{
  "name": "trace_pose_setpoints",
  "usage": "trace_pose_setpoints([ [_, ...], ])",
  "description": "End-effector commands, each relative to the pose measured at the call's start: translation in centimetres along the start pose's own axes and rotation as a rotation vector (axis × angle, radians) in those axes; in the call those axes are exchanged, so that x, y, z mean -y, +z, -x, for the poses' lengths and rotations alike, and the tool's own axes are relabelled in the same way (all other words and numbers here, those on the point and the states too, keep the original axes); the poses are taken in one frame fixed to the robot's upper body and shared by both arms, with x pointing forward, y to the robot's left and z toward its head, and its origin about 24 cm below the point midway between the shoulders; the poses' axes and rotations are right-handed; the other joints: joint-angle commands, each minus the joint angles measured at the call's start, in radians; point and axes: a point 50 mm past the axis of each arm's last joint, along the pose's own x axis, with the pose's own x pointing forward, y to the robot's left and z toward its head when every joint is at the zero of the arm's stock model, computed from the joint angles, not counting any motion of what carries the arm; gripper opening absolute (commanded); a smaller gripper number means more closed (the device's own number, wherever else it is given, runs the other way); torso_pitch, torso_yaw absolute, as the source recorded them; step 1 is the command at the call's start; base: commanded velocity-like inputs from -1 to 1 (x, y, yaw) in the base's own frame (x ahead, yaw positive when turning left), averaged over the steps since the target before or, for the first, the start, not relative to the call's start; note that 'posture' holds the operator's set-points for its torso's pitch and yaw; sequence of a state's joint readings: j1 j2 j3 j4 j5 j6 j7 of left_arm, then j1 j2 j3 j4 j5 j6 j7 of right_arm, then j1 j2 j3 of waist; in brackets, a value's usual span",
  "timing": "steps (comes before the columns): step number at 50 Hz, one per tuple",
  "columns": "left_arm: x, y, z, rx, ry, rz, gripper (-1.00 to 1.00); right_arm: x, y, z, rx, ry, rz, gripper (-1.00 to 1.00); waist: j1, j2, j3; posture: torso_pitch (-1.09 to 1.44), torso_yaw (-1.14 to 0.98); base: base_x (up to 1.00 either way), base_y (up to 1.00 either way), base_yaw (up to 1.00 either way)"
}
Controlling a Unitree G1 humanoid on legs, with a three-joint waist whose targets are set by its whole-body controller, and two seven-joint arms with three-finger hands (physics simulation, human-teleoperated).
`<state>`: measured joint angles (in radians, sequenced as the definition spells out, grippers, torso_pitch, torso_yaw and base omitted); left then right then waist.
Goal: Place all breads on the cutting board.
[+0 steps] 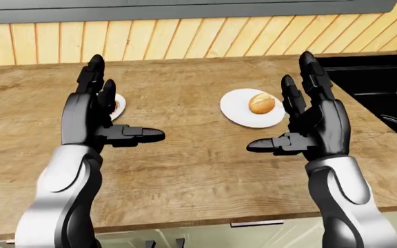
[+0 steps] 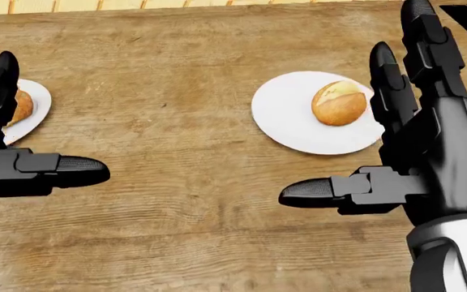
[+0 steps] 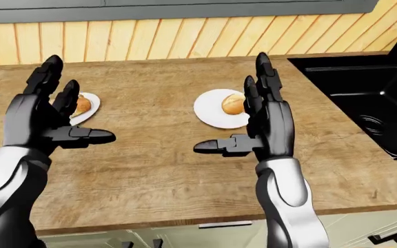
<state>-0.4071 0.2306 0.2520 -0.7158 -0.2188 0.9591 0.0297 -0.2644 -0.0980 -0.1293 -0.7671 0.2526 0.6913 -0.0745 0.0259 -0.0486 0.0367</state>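
Left-eye view: grained wooden counter (image 1: 185, 155); round white plate (image 1: 243, 111) bearing a crusty golden roll (image 1: 261, 103); glossy black left hand (image 1: 105, 116) and right hand (image 1: 302, 121) spread wide, empty, flanking the plate.

Head view: second roll (image 2: 21, 107) left of the plate.

Right-eye view: matte black sink (image 3: 364, 98) right of the plate.

Wooden counter (image 1: 185, 170), vertical wood-plank wall (image 1: 185, 36), black sink (image 3: 364, 98) at right, pale green cabinets (image 3: 364, 232) below
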Motion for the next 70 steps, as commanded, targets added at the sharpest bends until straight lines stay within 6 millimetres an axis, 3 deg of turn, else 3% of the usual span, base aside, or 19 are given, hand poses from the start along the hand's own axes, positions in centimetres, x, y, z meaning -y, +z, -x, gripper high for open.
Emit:
trace_pose_setpoints([
  [1, -0.2, 1.0, 0.0, 0.055, 0.009, -0.010, 1.00, -0.1, 0.6, 0.0, 0.044, 0.007, 0.002, 1.00, -0.009, -0.005, -0.003, 0.00, 0.00, 0.00, 0.00, 0.00],
  [2, -0.3, 1.0, 0.0, 0.055, 0.012, -0.011, 1.00, -0.1, 0.6, 0.0, 0.044, 0.007, 0.003, 1.00, -0.010, 0.022, -0.008, 0.00, 0.00, 0.00, 0.00, 0.00],
  [6, -0.5, 1.4, -0.1, 0.060, 0.020, -0.017, 1.00, -0.2, 0.6, 0.0, 0.045, 0.009, 0.005, 1.00, -0.020, 0.034, -0.034, 0.00, 0.00, 0.00, 0.00, 0.00],
  [8, -0.5, 1.6, -0.1, 0.063, 0.019, -0.019, 1.00, -0.3, 0.6, 0.1, 0.045, 0.019, -0.002, 1.00, -0.028, 0.061, -0.053, 0.00, 0.00, 0.00, 0.08, 0.00],
  [9, -0.5, 1.6, -0.1, 0.063, 0.019, -0.019, 1.00, -0.3, 0.6, 0.2, 0.045, 0.020, -0.002, 1.00, -0.013, 0.059, -0.044, 0.00, 0.00, 0.00, 0.00, 0.36],
  [12, -0.5, 1.7, 0.0, 0.064, 0.018, -0.021, 1.00, -0.2, 0.6, 0.2, 0.049, 0.020, -0.005, 1.00, -0.019, 0.091, -0.032, 0.00, 0.00, 0.00, 0.00, 0.81],
  [13, -0.5, 1.7, 0.0, 0.064, 0.017, -0.021, 1.00, -0.2, 0.6, 0.2, 0.051, 0.016, -0.004, 1.00, -0.022, 0.104, -0.029, 0.00, 0.00, 0.00, 0.00, 0.72],
  [14, -0.5, 1.7, 0.0, 0.065, 0.017, -0.022, 1.00, -0.2, 0.6, 0.2, 0.051, 0.013, -0.002, 1.00, -0.046, 0.133, -0.030, 0.00, 0.00, 0.00, 0.54, 0.00],
  [15, -0.5, 1.9, 0.0, 0.066, 0.017, -0.023, 1.00, -0.1, 0.7, 0.1, 0.054, 0.008, 0.002, 1.00, -0.032, 0.097, -0.021, 0.00, 0.00, 0.00, 0.45, 0.00],
  [16, -0.4, 2.0, -0.1, 0.067, 0.014, -0.027, 1.00, -0.1, 0.8, 0.1, 0.056, 0.003, 0.002, 1.00, -0.029, 0.084, -0.002, 0.00, 0.00, 0.00, 0.00, 0.00],
  [17, -0.4, 1.9, -0.2, 0.066, 0.013, -0.029, 1.00, 0.0, 0.9, 0.1, 0.057, 0.002, 0.002, 1.00, -0.037, 0.108, -0.016, 0.00, 0.00, 0.00, 0.00, 0.00],
  [18, -0.4, 1.9, -0.4, 0.066, 0.013, -0.032, 1.00, 0.0, 1.0, 0.2, 0.058, 0.001, 0.002, 1.00, -0.039, 0.098, -0.024, 0.00, 0.00, 0.00, 0.00, 0.00],
  [21, -0.3, 2.4, -0.9, 0.067, 0.011, -0.047, 1.00, 0.0, 1.2, 0.2, 0.061, 0.000, 0.000, 1.00, -0.040, 0.101, -0.027, 0.00, 0.00, 0.00, 0.00, 0.00],
  [32, -0.4, 5.3, -4.6, 0.053, 0.028, -0.162, 1.00, 0.3, 1.4, 0.3, 0.071, -0.008, 0.008, 1.00, -0.025, 0.061, -0.013, 0.00, 0.00, 0.00, 0.00, 0.00],
  [36, -0.7, 5.8, -7.1, 0.054, 0.050, -0.229, 1.00, 0.3, 1.2, 0.3, 0.071, -0.009, 0.005, 1.00, -0.012, 0.019, -0.015, 0.00, 0.00, 0.00, 0.00, 0.00],
  [37, -0.8, 5.8, -7.6, 0.051, 0.056, -0.236, 1.00, 0.3, 1.2, 0.3, 0.070, -0.009, 0.005, 1.00, -0.009, 0.039, -0.011, 0.00, 0.00, 0.00, 0.00, 0.00],
  [44, -2.0, 6.5, -11.1, 0.033, 0.083, -0.270, 1.00, 0.1, 1.4, 0.2, 0.072, -0.005, 0.004, 1.00, -0.013, 0.048, -0.028, 0.00, 0.00, 0.00, 0.00, 0.00],
  [59, -4.5, 5.3, -14.2, -0.074, 0.007, -0.544, 1.00, 0.0, 0.9, 0.2, 0.064, -0.006, -0.001, 1.00, -0.022, 0.051, -0.037, 0.00, 0.00, 0.00, 0.00, 0.00],
  [70, -5.5, 4.6, -16.4, -0.100, 0.031, -0.607, 1.00, -0.3, 0.5, 0.1, 0.059, -0.001, 0.000, 1.00, -0.021, 0.046, -0.044, 0.00, 0.00, 0.00, 0.00, 0.00],
])
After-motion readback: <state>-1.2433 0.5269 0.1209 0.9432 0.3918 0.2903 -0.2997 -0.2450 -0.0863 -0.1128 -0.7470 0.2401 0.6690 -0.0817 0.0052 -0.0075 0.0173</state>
